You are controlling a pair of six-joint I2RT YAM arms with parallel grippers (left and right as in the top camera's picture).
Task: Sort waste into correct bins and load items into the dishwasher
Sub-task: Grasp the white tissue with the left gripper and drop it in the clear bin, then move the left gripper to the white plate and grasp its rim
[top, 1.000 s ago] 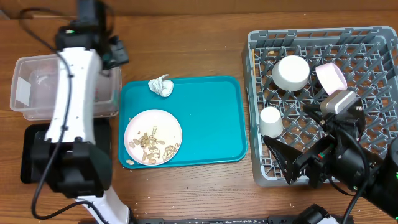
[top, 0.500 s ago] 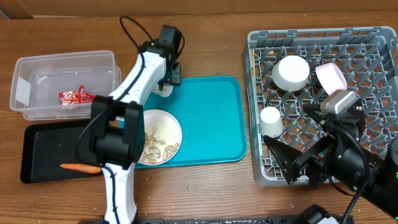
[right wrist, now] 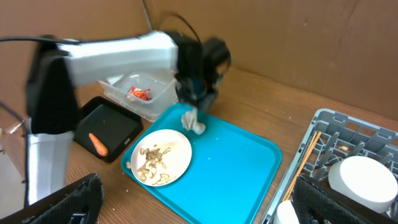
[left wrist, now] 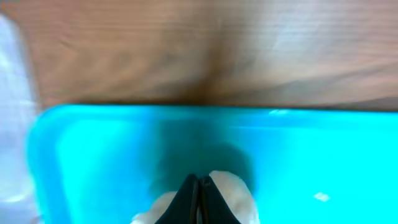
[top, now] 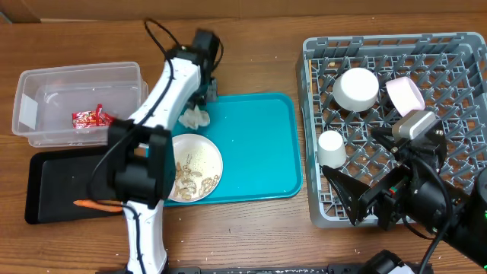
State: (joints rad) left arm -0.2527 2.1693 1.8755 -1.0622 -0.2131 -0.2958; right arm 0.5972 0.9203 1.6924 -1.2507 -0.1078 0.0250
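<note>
My left gripper [top: 200, 105] is at the back left corner of the teal tray [top: 259, 144], shut on the crumpled white paper ball [top: 195, 116]. The left wrist view shows the fingers [left wrist: 186, 199] pressed together with the paper ball [left wrist: 233, 193] bulging on both sides. A red wrapper [top: 91, 118] lies in the clear tub [top: 46, 84]. An orange carrot [top: 95, 204] lies in the black tray [top: 46, 190]. The white plate [top: 205, 152] on the teal tray holds food scraps [top: 186, 179]. My right gripper [top: 365, 202] hangs open over the grey dish rack [top: 456, 68].
In the rack stand a white bowl, a pink bowl and a small cup [top: 330, 148]. Wooden chopsticks [right wrist: 305, 162] lean inside the rack's left wall. My left arm [top: 163, 99] stretches over the tub's right end and the plate's left side.
My left arm swung from above the clear tub to the teal tray's back corner, and its jaws closed on the paper ball. The ball shifted slightly. The right arm stayed still.
</note>
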